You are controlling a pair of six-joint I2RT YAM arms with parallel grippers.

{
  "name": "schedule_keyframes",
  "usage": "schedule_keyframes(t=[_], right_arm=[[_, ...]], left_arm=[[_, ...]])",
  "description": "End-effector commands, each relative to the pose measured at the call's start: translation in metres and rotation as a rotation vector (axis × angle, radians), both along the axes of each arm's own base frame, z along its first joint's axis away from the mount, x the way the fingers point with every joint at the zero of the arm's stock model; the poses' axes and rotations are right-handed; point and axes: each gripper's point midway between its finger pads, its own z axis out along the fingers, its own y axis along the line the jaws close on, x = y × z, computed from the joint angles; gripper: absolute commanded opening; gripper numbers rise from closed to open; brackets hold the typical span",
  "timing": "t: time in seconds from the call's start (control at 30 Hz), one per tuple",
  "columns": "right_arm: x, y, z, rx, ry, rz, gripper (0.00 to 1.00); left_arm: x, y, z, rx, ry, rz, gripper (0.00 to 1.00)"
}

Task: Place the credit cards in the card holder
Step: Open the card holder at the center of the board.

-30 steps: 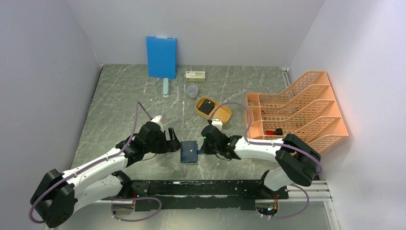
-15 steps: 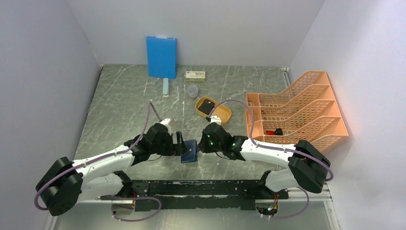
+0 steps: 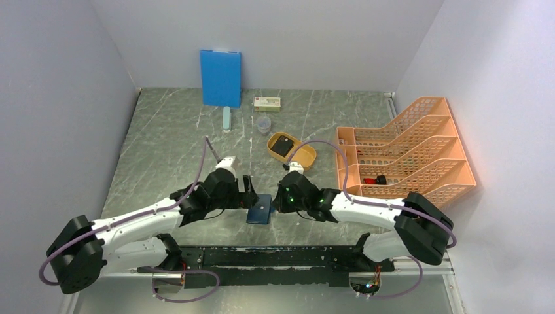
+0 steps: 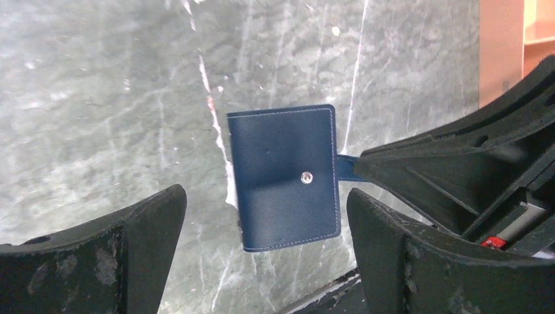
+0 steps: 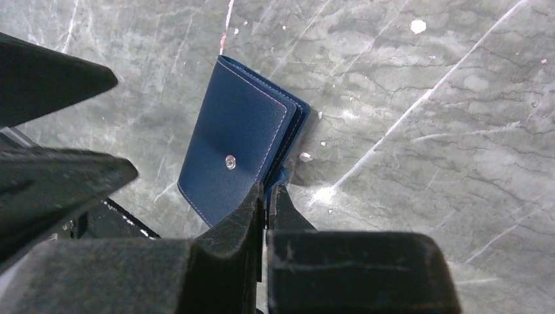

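Observation:
The card holder [image 3: 260,209] is a small dark navy folded case with a silver snap, lying near the table's front edge. My right gripper [image 3: 276,201] is shut on its clasp tab [image 4: 347,163]. In the right wrist view the fingertips [image 5: 255,196] pinch the tab beside the card holder [image 5: 229,147]. My left gripper [image 3: 250,196] hovers over the holder's left side, open. In the left wrist view its gripper [image 4: 265,196] straddles the card holder [image 4: 285,176] without touching it. No credit cards show plainly; a dark flat thing lies in the yellow-orange tray [image 3: 306,159].
A bright blue board [image 3: 220,77] leans on the back wall. In front of it are a pale green bar [image 3: 226,119], a small white box [image 3: 267,103] and a clear cup [image 3: 263,124]. An orange file rack [image 3: 406,150] fills the right side.
My left gripper has moved right to the card holder and opened wider. The right gripper has risen slightly, still shut at the holder's right edge.

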Motion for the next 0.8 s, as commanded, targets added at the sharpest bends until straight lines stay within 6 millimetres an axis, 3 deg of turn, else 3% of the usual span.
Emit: schedule_keyframes(t=[0.0, 0.17, 0.27, 0.57, 0.77], right_arm=[[0.000, 0.004, 0.011, 0.044, -0.039, 0.019, 0.00], [0.001, 0.005, 0.015, 0.048, -0.053, 0.024, 0.00], [0.002, 0.006, 0.017, 0.054, -0.059, 0.030, 0.00], [0.000, 0.012, 0.030, 0.112, -0.093, 0.051, 0.00], [-0.002, 0.018, 0.036, 0.133, -0.105, 0.073, 0.00]], left_arm=[[0.013, 0.017, 0.022, 0.022, -0.073, 0.102, 0.97], [0.023, 0.045, 0.031, 0.085, -0.119, 0.236, 0.97], [0.024, 0.048, 0.037, 0.113, -0.150, 0.212, 0.97], [-0.008, -0.008, 0.040, -0.124, -0.126, -0.097, 0.97], [-0.011, -0.026, 0.036, -0.147, -0.093, -0.139, 0.97]])
